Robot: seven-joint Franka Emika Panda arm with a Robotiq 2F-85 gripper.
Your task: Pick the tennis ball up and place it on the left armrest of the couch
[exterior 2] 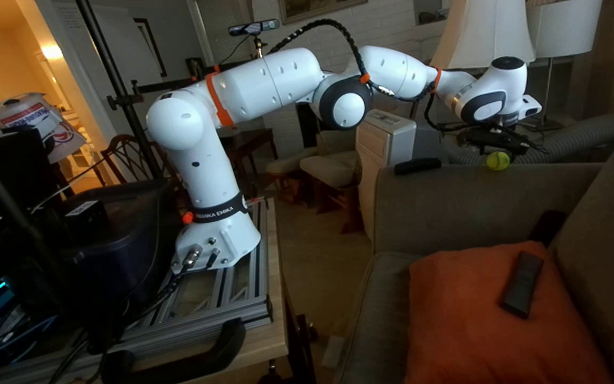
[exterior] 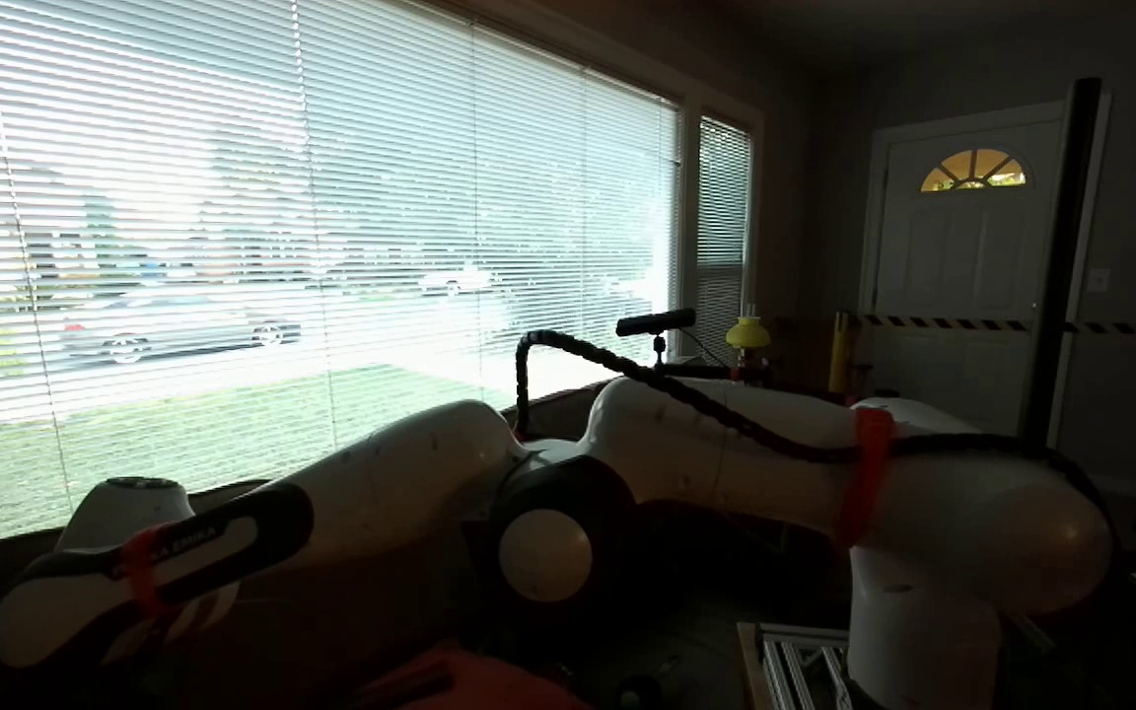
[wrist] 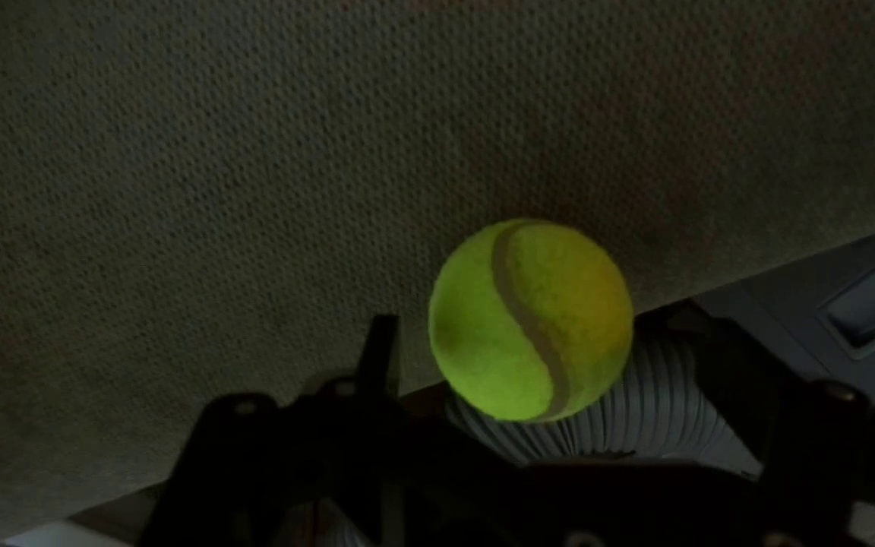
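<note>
Behind the black Robotiq gripper (wrist: 540,320), the rounded white Panda arm (exterior 2: 296,69) carries orange straps (exterior 2: 219,101), a ribbed black cable (exterior 2: 333,23) and a FRANKA EMIKA band (exterior 2: 217,211).

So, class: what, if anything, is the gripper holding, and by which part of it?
Nothing is held: in the wrist view the gripper stands open, with a gap on each side of the tennis ball.

White arm (exterior: 545,554) before bright window blinds (exterior: 381,197); door (exterior: 967,247) in background.

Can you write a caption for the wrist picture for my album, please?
Yellow-green tennis ball framed by the open gripper, with the couch armrest beyond.
</note>
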